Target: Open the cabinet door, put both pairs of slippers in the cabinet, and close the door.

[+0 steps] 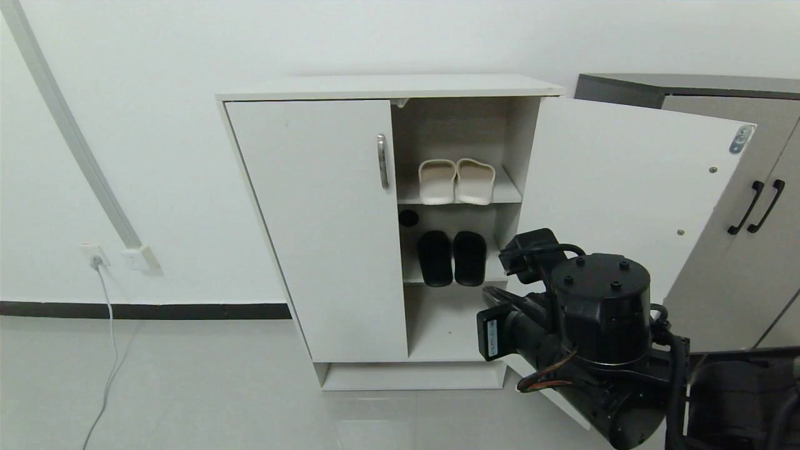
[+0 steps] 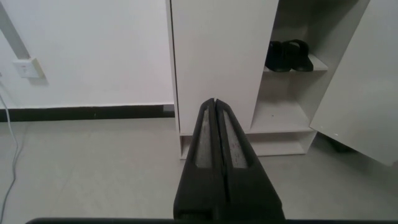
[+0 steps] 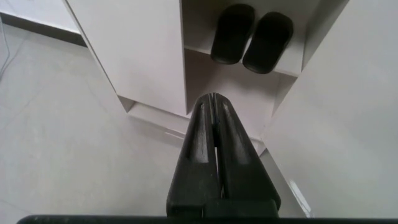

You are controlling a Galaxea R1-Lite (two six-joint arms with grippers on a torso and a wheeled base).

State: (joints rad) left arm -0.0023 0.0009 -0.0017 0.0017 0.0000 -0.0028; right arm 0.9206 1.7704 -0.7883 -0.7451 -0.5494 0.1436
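You have 1 cabinet (image 1: 387,86), left door (image 1: 319,231) shut and right door (image 1: 625,181) swung wide open. Inside it, 1 pair of white slippers (image 1: 456,181) sits side by side on the upper shelf (image 1: 509,195), and 1 pair of black slippers (image 1: 451,257) sits on the middle shelf (image 1: 494,275). Your left gripper (image 2: 214,102) is clenched on nothing, above the floor (image 1: 187,387) before the left door, and your right gripper (image 3: 213,98) is clenched and empty too, before the open side, lower than the black slippers.
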